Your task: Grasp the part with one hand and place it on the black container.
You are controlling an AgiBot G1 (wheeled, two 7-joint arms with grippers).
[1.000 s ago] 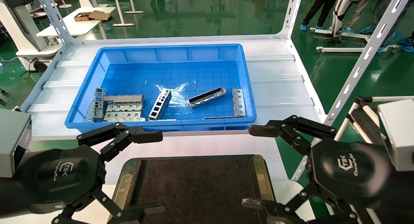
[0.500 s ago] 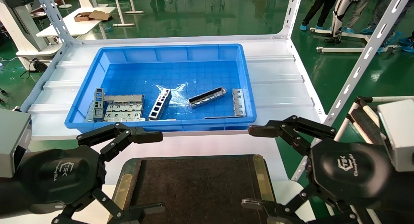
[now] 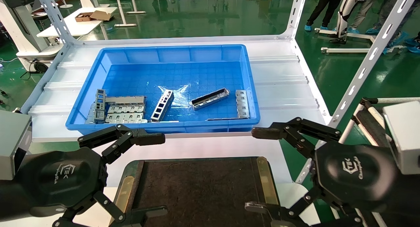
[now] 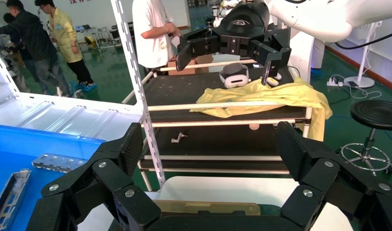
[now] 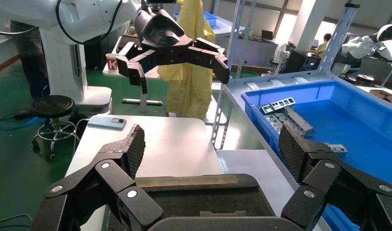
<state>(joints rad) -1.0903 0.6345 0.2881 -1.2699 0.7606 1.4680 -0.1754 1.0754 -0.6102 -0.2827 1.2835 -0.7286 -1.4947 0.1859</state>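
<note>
Grey metal part point(image 3: 209, 98) is lying loose on the floor of the blue bin point(image 3: 98, 63), right of centre, angled with its far end pointing toward the bin's right wall, hollow side facing up; nothing is touching it. Just to its right a slotted flat plate point(image 3: 242, 103) is sitting along the right wall, apart from the part. To its left the ladder-like bar point(image 3: 162, 105) is lying at a tilt, and further left a stack of slotted plates point(image 3: 123, 112) is filling the bin's near-left corner. Bin is sitting on the white shelf point(image 3: 282, 79). Black container point(image 3: 197, 191) is sitting nearer the robot than the bin, between both arms, with brass-coloured strips showing along its left and right edges; nothing is lying on its top. Left gripper point(image 3: 149, 174) is hovering over the container's left edge, fingers spread wide, holding nothing. Right gripper point(image 3: 262, 169) is hovering over the container's right edge, fingers likewise spread wide and holding nothing. Both are sitting well short of the bin, and the part is well apart from either one. Left wrist view is showing its own spread fingers point(image 4: 129, 147) with the right gripper farther off; right wrist view is showing the same, fingers point(image 5: 292, 149) wide over the container.
</note>
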